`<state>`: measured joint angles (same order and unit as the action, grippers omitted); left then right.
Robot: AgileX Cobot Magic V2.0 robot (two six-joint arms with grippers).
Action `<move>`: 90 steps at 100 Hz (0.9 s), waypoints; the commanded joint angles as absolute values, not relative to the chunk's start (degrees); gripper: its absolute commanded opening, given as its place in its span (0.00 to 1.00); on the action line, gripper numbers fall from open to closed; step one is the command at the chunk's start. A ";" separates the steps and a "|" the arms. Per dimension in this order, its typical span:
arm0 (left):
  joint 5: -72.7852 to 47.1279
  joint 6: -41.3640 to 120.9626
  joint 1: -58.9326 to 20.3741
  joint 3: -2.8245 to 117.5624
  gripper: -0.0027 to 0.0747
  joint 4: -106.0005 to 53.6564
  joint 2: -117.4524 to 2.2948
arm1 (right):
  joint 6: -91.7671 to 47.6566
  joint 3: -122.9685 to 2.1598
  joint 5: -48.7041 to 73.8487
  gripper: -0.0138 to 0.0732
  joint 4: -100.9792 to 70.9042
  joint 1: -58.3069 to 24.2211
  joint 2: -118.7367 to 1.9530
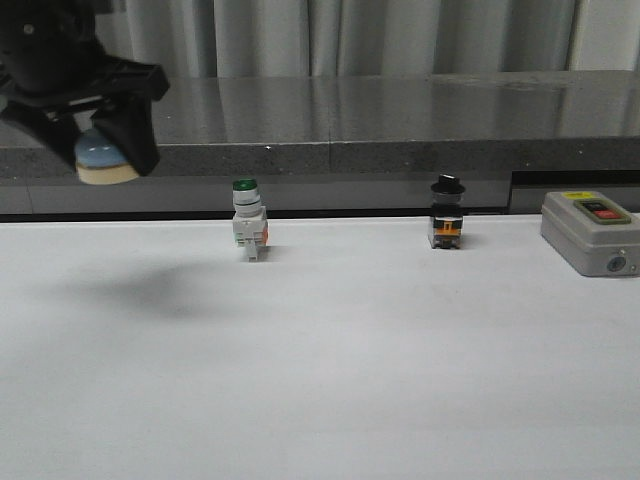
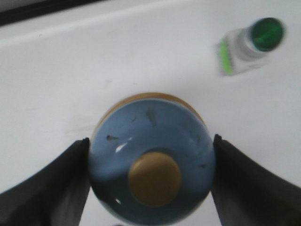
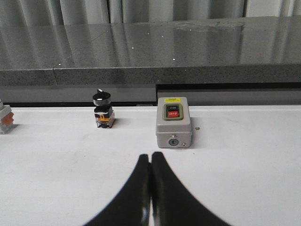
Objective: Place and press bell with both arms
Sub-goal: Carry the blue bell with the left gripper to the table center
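The light-blue dome bell [image 1: 100, 160] with its cream base hangs high above the table at the far left, held in my left gripper [image 1: 95, 150]. In the left wrist view the bell [image 2: 151, 157] fills the space between the two dark fingers, its cream button facing the camera, and the left gripper [image 2: 151, 162] is shut on its sides. My right gripper [image 3: 150, 157] is shut and empty, high over the table, short of the grey switch box. The right arm does not show in the front view.
A green-capped white pushbutton [image 1: 248, 230] stands at the table's back, left of centre; it also shows in the left wrist view [image 2: 251, 44]. A black-capped switch [image 1: 446, 213] stands right of centre. A grey on/off switch box [image 1: 590, 232] sits at the far right. A dark stone ledge [image 1: 400, 120] runs behind.
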<state>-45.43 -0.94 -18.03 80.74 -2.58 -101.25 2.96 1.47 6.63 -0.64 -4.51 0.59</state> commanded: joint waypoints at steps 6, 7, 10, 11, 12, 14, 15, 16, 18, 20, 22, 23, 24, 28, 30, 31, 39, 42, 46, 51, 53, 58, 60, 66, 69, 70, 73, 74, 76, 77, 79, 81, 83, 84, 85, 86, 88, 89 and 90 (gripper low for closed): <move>-44.32 -0.45 -25.19 82.21 0.27 -2.96 -96.83 | 2.87 0.66 1.89 0.09 0.00 -4.17 1.70; -44.24 -0.45 -25.55 82.21 0.27 -2.96 -96.83 | 2.87 0.66 1.89 0.09 0.00 -4.17 1.70; -44.10 -0.45 -27.34 82.21 0.27 -2.96 -97.23 | 2.87 0.66 1.89 0.09 0.00 -4.17 1.65; -43.91 -0.45 -27.69 82.21 0.27 -2.96 -97.21 | 2.87 0.66 1.89 0.09 0.00 -4.17 1.65; -43.83 -0.45 -28.38 82.21 0.27 -2.96 -97.42 | 2.87 0.66 1.89 0.09 0.00 -4.17 1.65; -43.70 -0.45 -29.03 82.21 0.27 -2.96 -97.69 | 2.87 0.66 1.89 0.09 0.00 -4.17 1.65; -43.56 -0.45 -29.66 82.21 0.27 -2.96 -97.98 | 2.87 0.66 1.89 0.09 0.00 -4.17 1.65; -43.41 -0.45 -29.98 82.21 0.27 -2.96 -98.11 | 2.87 0.66 1.89 0.09 0.00 -4.17 1.65; -43.00 -0.45 -30.94 82.25 0.27 -2.96 -98.38 | 2.87 0.66 1.89 0.09 0.00 -4.17 1.65; -42.67 -0.45 -31.85 82.25 0.27 -2.96 -98.76 | 2.87 0.66 1.89 0.09 0.00 -4.17 1.65; -42.29 -0.45 -32.76 82.25 0.27 -2.96 -99.30 | 2.87 0.66 1.89 0.09 0.00 -4.17 1.65; -41.97 -0.45 -33.05 82.25 0.27 -2.96 -99.42 | 2.87 0.66 1.89 0.09 0.00 -4.17 1.65; -41.72 -0.45 -33.65 82.34 0.27 -2.96 -99.52 | 2.87 0.66 1.89 0.09 0.00 -4.17 1.65; -40.30 -0.45 -34.94 82.34 0.27 -2.96 -100.46 | 2.87 0.66 1.89 0.09 0.00 -4.17 1.65; -39.53 -0.45 -35.68 82.34 0.27 -2.96 -100.86 | 2.87 0.66 1.89 0.09 0.00 -4.17 1.65; -39.28 -0.45 -36.13 82.34 0.27 -2.96 -101.26 | 2.87 0.66 1.89 0.09 0.00 -4.17 1.65; -37.20 -0.45 -38.24 83.18 0.27 -2.96 -103.57 | 2.87 0.66 1.89 0.09 0.00 -4.17 1.65; -37.06 -0.45 -38.79 83.65 0.27 -2.96 -104.57 | 2.87 0.66 1.89 0.09 0.00 -4.17 1.65; -36.96 -0.45 -39.33 84.52 0.27 -2.96 -106.15 | 2.87 0.66 1.89 0.09 0.00 -4.17 1.65; -36.96 -0.45 -39.74 85.67 0.27 -2.96 -108.09 | 2.87 0.66 1.89 0.09 0.00 -4.17 1.65; -36.96 -0.45 -39.89 86.18 0.27 -2.96 -108.91 | 2.87 0.66 1.89 0.09 0.00 -4.17 1.65; -36.96 -0.45 -40.23 87.34 0.27 -2.96 -110.81 | 2.87 0.66 1.89 0.09 0.00 -4.17 1.65; -36.96 -0.45 -40.22 87.82 0.27 -2.96 -111.56 | 2.87 0.66 1.89 0.09 0.00 -4.17 1.65; -37.18 -0.45 -40.36 88.91 0.28 -2.96 -113.47 | 2.87 0.66 1.89 0.09 0.00 -4.17 1.65; -37.33 -0.45 -40.36 89.26 0.28 -2.96 -114.20 | 2.87 0.66 1.89 0.09 0.00 -4.17 1.65; -37.33 -0.45 -40.36 89.40 0.28 -2.96 -114.32 | 2.87 0.66 1.89 0.09 0.00 -4.17 1.65; -37.33 -0.45 -40.36 89.42 0.28 -3.25 -114.76 | 2.87 0.66 1.89 0.09 0.00 -4.17 1.65; -37.33 -0.45 -40.36 89.42 0.28 -3.25 -114.89 | 2.87 0.66 1.89 0.09 0.00 -4.17 1.65; -37.33 -0.45 -40.36 89.42 0.28 -3.25 -115.16 | 2.87 0.66 1.89 0.09 0.00 -4.17 1.65; -37.33 -0.45 -40.36 89.42 0.28 -3.40 -115.16 | 2.87 0.66 1.89 0.09 0.00 -4.17 1.65; -37.33 -0.45 -40.36 89.42 0.28 -3.40 -115.26 | 2.87 0.66 1.89 0.09 0.00 -4.17 1.65; -37.33 -0.45 -40.36 89.42 0.28 -3.40 -115.55 | 2.87 0.66 1.89 0.09 0.00 -4.17 1.65; -37.33 -0.45 -40.36 89.42 0.28 -3.40 -115.69 | 2.87 0.66 1.89 0.09 0.00 -4.17 1.65; -37.33 -0.45 -40.36 89.42 0.28 -3.40 -115.71 | 2.87 0.66 1.89 0.09 0.00 -4.17 1.65; -37.33 -0.45 -40.36 89.42 0.28 -3.40 -115.95 | 2.87 0.66 1.89 0.09 0.00 -4.17 1.65; -37.33 -0.45 -40.36 89.42 0.28 -3.40 -116.03 | 2.87 0.66 1.89 0.09 0.00 -4.17 1.65; -37.33 -0.45 -40.36 89.42 0.28 -3.40 -116.19 | 2.87 0.66 1.89 0.09 0.00 -4.17 1.65; -37.33 -0.45 -40.36 89.42 0.28 -3.40 -116.21 | 2.87 0.66 1.89 0.09 0.00 -4.17 1.65; -37.33 -0.45 -40.36 89.42 0.28 -3.40 -116.34 | 2.87 0.66 1.89 0.09 0.00 -4.17 1.65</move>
